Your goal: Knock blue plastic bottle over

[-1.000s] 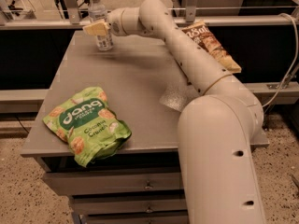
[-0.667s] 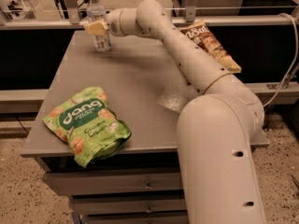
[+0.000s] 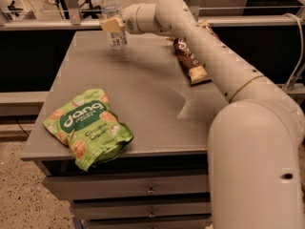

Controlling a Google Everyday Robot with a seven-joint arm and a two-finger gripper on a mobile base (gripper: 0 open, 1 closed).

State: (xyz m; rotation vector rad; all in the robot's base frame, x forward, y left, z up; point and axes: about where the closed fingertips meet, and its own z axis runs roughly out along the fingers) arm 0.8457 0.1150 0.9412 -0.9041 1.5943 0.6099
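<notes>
Lab: grey drawer cabinet, metal railings; jaws at blue plastic bottle.

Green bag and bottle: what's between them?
Just bare tabletop between the green bag and blue plastic bottle, in the camera view. The tool is at the bottle.

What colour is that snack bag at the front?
Bag: green, seen in the camera view. Gripper is at the bottle.

Blue plastic bottle: small, clear, white screw cap, pale label. It stands about upright, base down, at the far left of the gray table, near its far edge. The gripper is right against its middle, covering part of the label.
</notes>
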